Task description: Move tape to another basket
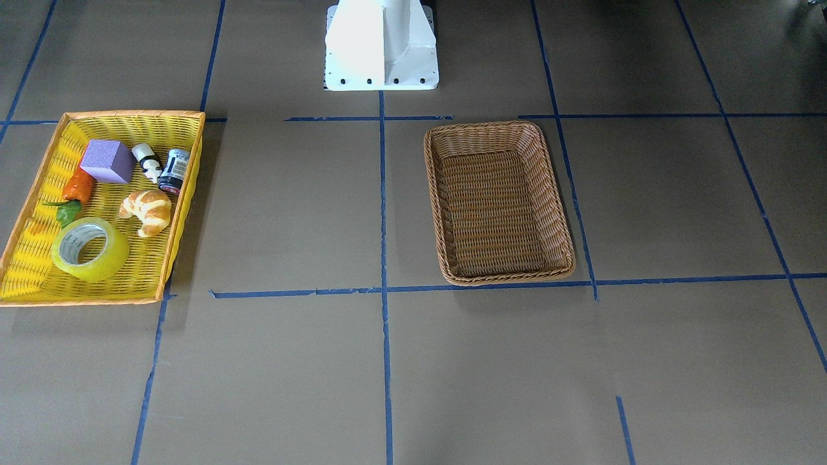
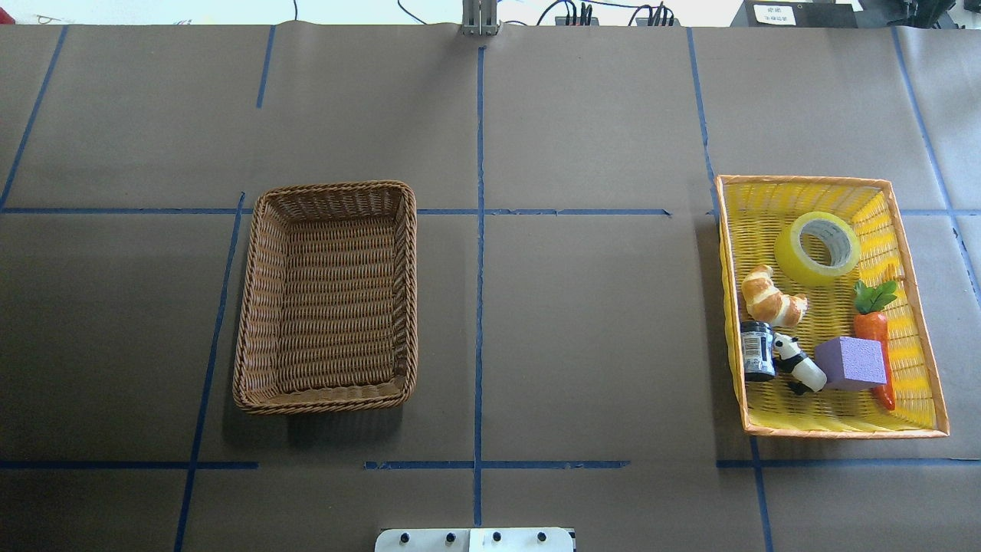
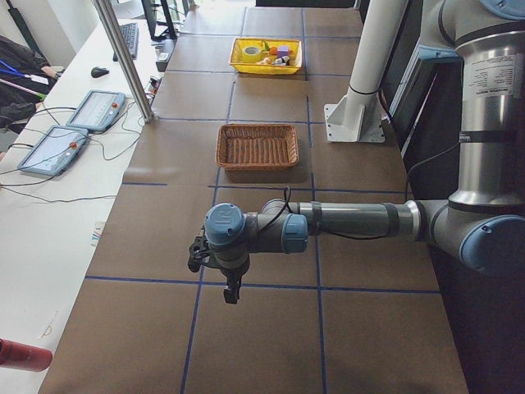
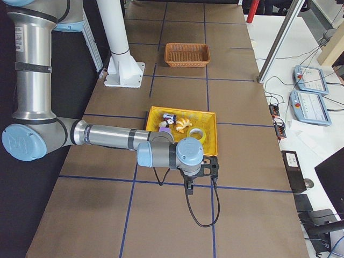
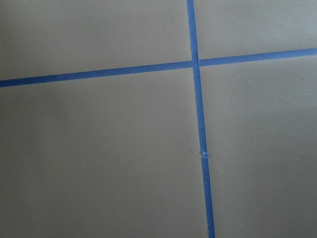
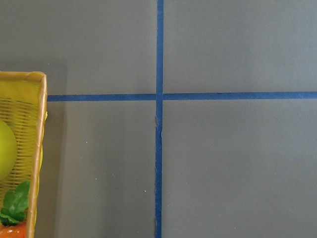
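Observation:
The tape (image 1: 90, 248), a yellow-green roll with a white core, lies flat in the yellow tray (image 1: 132, 115), near a croissant (image 1: 147, 210). In the overhead view the tape (image 2: 818, 247) is at the tray's far end. The brown wicker basket (image 1: 497, 213) stands empty near mid-table, also in the overhead view (image 2: 329, 299). My left gripper (image 3: 232, 289) hangs over bare table far from the basket; I cannot tell its state. My right gripper (image 4: 189, 184) hovers just past the tray's outer side; I cannot tell its state. The right wrist view shows the tape's edge (image 6: 5, 148).
The yellow tray (image 2: 805, 181) also holds a purple block (image 2: 849, 362), a carrot (image 2: 874, 326), a panda figure (image 2: 797, 364) and a small dark can (image 2: 757, 350). The robot's white base (image 1: 381, 45) stands behind the baskets. Blue tape lines grid the brown table.

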